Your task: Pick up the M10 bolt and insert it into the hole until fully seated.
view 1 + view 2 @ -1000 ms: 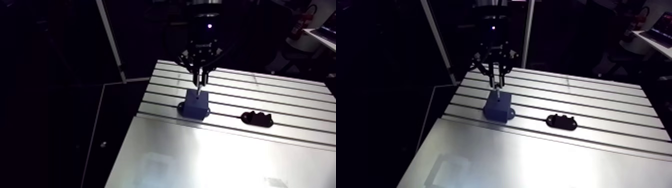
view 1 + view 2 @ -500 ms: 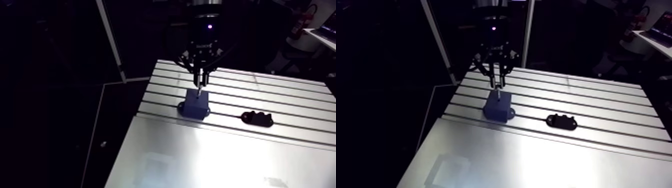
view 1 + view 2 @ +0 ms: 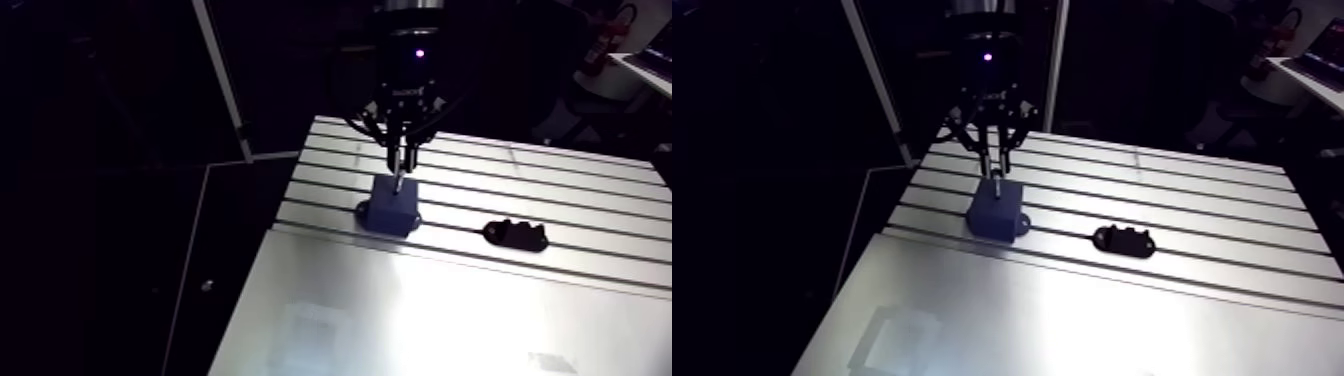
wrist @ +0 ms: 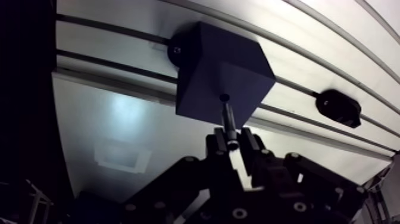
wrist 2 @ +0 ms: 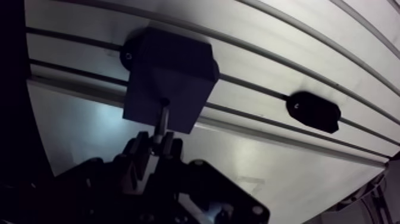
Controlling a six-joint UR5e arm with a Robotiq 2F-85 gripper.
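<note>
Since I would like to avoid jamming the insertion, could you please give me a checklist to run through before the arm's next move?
1. End effector shut on M10 bolt: ok.
2. Bolt tip meeting the hole in the blue block: ok.
3. Bolt fully seated: not ok, shank shows above the block.
4. Bolt square to the hole: cannot tell.
5. Black holder apart from the block: ok.

Surface [image 3: 450, 320] bare metal, smooth, satin sheen; block [image 4: 220, 71] dark blue, matt, plastic look; bolt [image 4: 229, 122] grey metal, dull shine; bracket [image 4: 338, 108] black, matt; pincer [image 4: 233, 143] black, matt
</note>
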